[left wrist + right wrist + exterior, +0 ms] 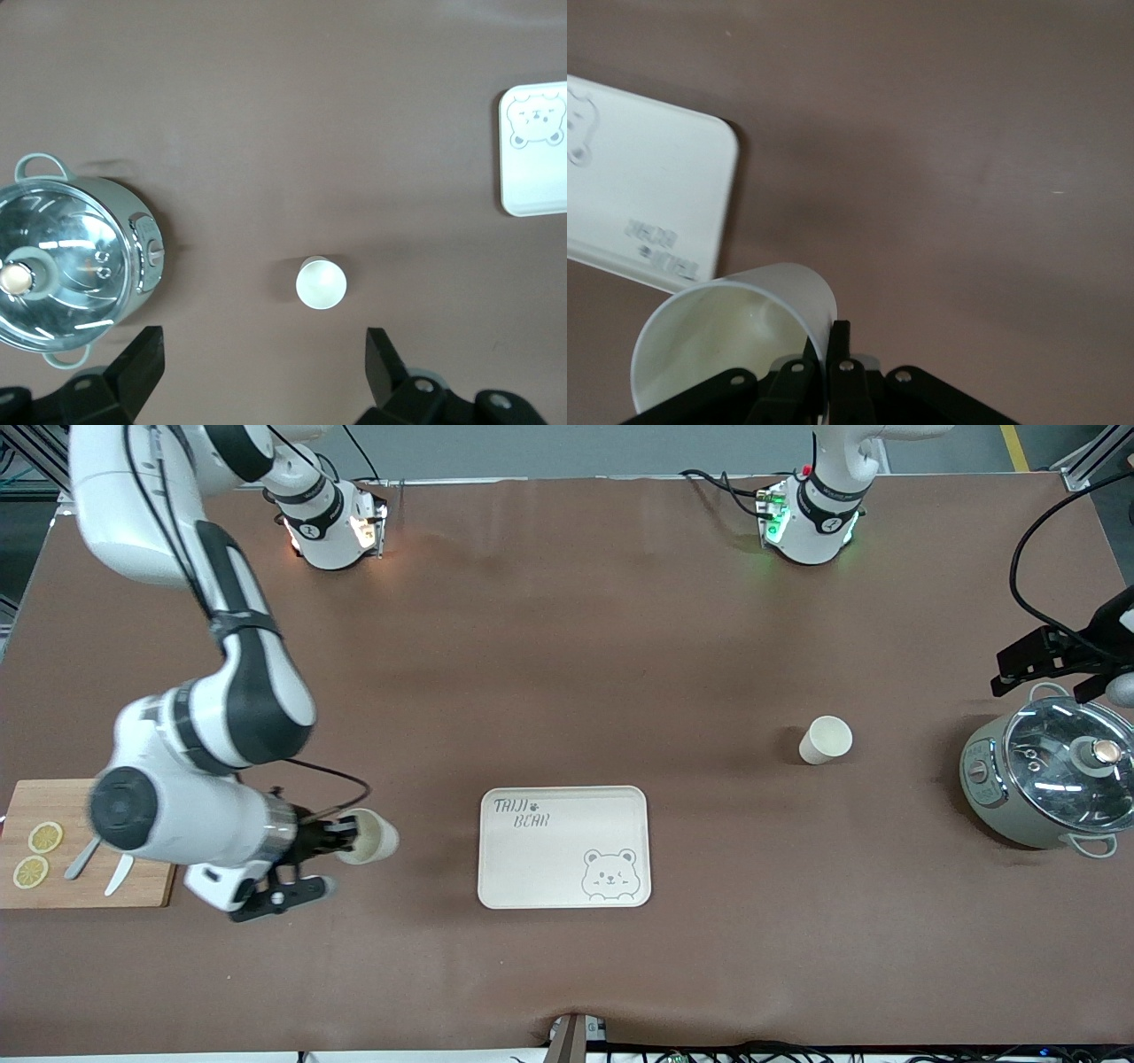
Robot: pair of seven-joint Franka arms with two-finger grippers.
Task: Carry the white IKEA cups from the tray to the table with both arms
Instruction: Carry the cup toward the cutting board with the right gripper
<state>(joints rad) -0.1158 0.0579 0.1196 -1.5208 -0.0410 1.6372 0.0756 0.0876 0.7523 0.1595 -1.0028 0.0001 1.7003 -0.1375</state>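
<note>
Already emptied, your tray point(564, 847) sits bare; one white cup point(825, 740) stands on the table point(567, 646) below the spread-open left gripper point(266, 363). Your right gripper point(341, 841) pinches the second cup point(370, 836) by its wall, tilted, between tray and cutting board point(53, 859), apparently for set-down.

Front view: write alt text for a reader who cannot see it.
The right gripper holds a white cup by its rim, between a cutting board and an empty tray. A second cup stands on the table near a lidded pot, where the left gripper hovers.
</note>
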